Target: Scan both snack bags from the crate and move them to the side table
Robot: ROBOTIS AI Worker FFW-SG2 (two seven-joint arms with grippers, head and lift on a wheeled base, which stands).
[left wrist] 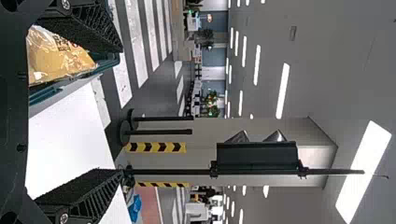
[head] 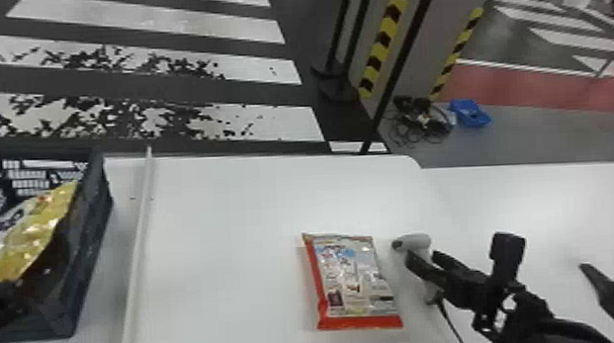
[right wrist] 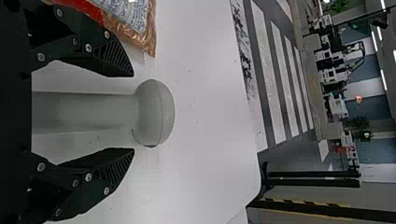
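Red bag (head: pixel 353 280) is noted lower centre, yellow bag (head: pixel 34 235) in crate (head: pixel 90 232) at left. Left claw (left wrist: pixel 122 111) is spread wide, empty; right claw (right wrist: pixel 133 112), parted around scanner (right wrist: pixel 156 112), nothing gripped, should be closed squarely before lifting.

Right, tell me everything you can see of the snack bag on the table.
The snack bag lies flat on the white table: roughly rectangular, glossy, film-like, pale and busily printed with blue patches, red along its left side and near edge, copper-coloured at the far end. It looks sealed. The grey scanner stands just right of it; only the table visibly touches it.
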